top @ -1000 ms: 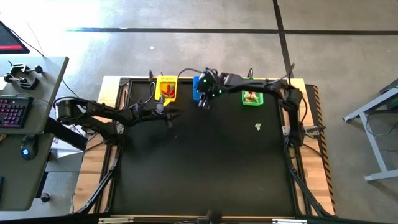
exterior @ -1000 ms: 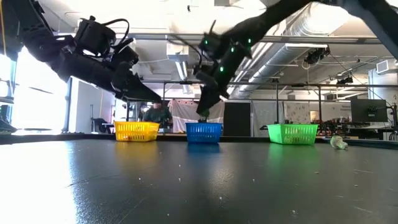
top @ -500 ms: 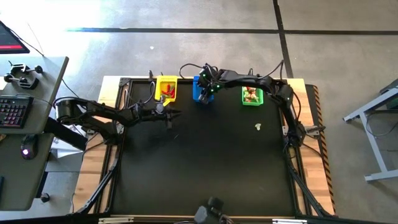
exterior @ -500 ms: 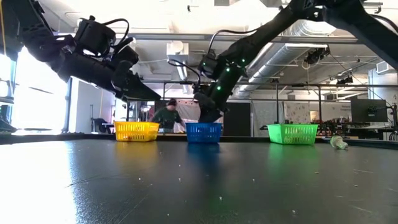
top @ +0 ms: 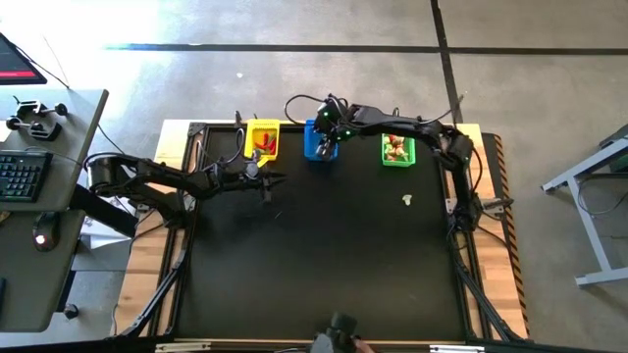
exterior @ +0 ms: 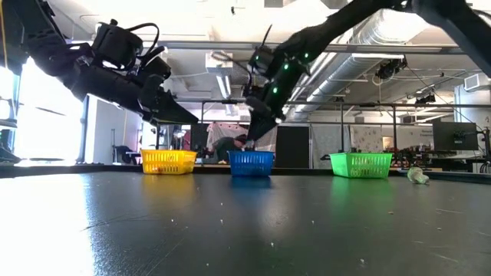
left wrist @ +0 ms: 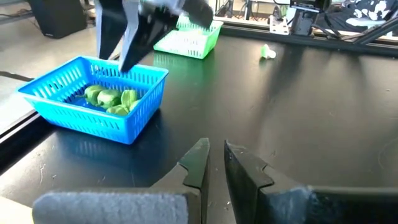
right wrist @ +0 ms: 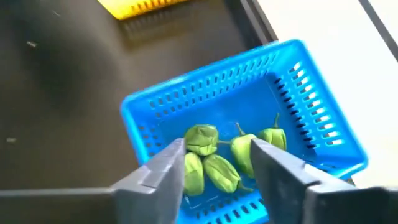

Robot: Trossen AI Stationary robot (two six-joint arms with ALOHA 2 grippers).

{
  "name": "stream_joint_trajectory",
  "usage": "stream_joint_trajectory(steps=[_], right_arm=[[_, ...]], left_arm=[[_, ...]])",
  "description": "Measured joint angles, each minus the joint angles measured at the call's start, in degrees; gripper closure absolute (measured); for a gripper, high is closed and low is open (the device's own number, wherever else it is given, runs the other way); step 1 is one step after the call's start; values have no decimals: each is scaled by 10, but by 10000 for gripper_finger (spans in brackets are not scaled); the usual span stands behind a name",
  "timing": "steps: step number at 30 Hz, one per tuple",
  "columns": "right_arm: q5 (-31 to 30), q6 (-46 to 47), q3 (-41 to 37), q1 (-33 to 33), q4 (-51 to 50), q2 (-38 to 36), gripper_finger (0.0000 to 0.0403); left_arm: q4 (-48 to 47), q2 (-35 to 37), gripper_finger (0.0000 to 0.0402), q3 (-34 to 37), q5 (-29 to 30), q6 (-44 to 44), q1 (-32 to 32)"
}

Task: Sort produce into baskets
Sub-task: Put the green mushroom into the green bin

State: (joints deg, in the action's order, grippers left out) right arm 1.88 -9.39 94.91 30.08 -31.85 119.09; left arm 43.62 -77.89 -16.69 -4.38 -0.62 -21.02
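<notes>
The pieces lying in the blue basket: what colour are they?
Green pieces, all alike; clearest in the right wrist view.

Green pieces (right wrist: pixel 217 163) heaped in blue basket (top: pixel 319 142) between yellow basket (top: pixel 262 139) and green basket (top: pixel 396 150).

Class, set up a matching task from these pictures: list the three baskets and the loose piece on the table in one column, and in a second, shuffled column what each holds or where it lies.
Column 1:
1. yellow basket
2. blue basket
3. green basket
4. loose pale piece

Column 2:
A. green pieces
B. alone on the black table
C. red chillies
D. brownish and pale pieces

Pairs: 1-C, 2-A, 3-D, 4-B
</notes>
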Motion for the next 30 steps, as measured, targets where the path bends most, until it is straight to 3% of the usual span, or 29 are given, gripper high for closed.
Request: stream_joint_trajectory(steps=[5, 9, 15, 20, 26, 30], right_arm=[[-7, 2, -33, -10, 11, -41, 308], [-8, 25, -114, -20, 75, -85, 391], [-48, 131, -290, -41, 182, -193, 388], [-91, 247, -409, -82, 178, -314, 398], [-115, 405, -477, -156, 12, -449, 401], [-123, 486, -485, -205, -141, -490, 400]], left_arm=[[0, 0, 369, 0, 1, 0, 0], [0, 0, 369, 0, 1, 0, 0], [1, 0, 369, 0, 1, 0, 0], [8, 0, 369, 0, 1, 0, 0], [15, 0, 369, 0, 1, 0, 0], [19, 0, 369, 0, 1, 0, 0]])
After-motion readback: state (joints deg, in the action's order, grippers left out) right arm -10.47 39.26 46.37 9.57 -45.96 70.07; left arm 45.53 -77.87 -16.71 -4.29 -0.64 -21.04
